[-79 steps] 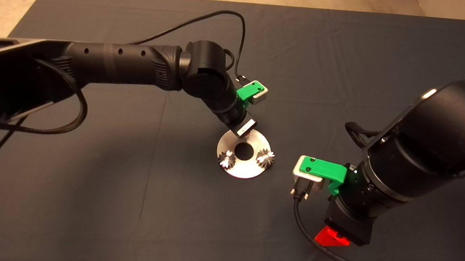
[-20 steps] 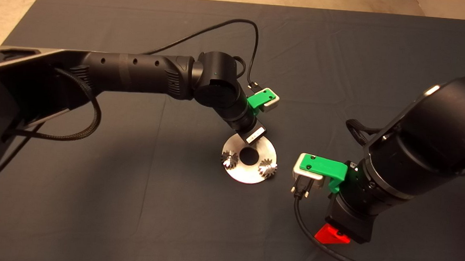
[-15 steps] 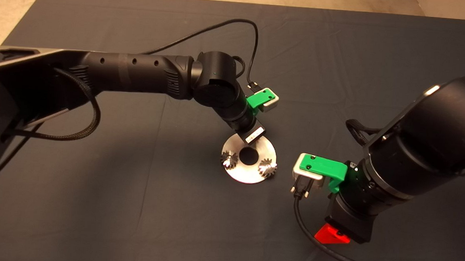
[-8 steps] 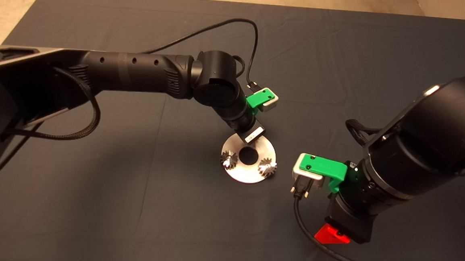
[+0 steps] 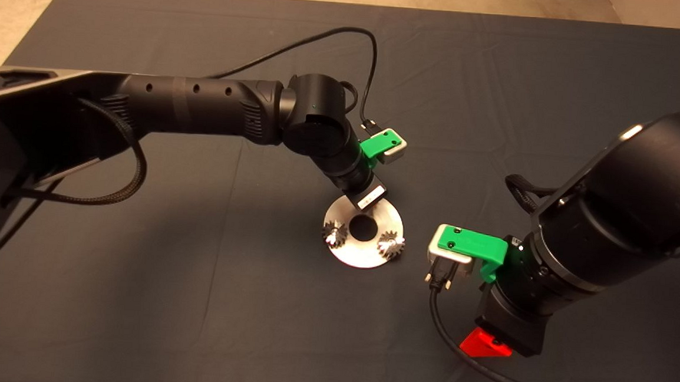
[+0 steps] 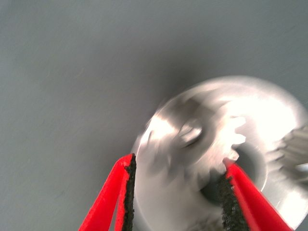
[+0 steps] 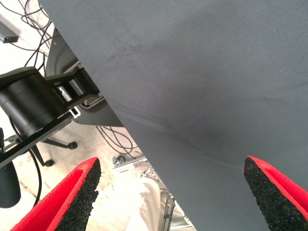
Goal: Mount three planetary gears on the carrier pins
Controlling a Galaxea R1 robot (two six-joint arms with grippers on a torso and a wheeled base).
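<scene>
The silver disc (image 5: 363,234) lies flat on the dark mat (image 5: 191,300) near the middle of the worktop, a little toward its right edge; two planetary gears sit on pins on the part of the disc toward the near edge, one gear (image 5: 334,235) on the left side and the other gear (image 5: 389,243) on the right side, with the disc's round central hole (image 5: 363,226) between them.

The left hand (image 6: 175,192) hangs low over the far part of the disc, its arm reaching in from the worktop's left edge; in the left wrist view its red fingers (image 6: 113,195) stand narrowly apart on either side of the third gear (image 6: 202,144), which lies on the disc around a carrier pin (image 6: 190,134); whether the pads touch the gear's teeth cannot be told, as the gear shows blurred.

The right hand (image 7: 168,192) waits near the worktop's right edge, off the disc; its fingers are spread wide with nothing between them, and its wrist view takes in the mat's edge, with cables and a chair base on the floor beyond.
</scene>
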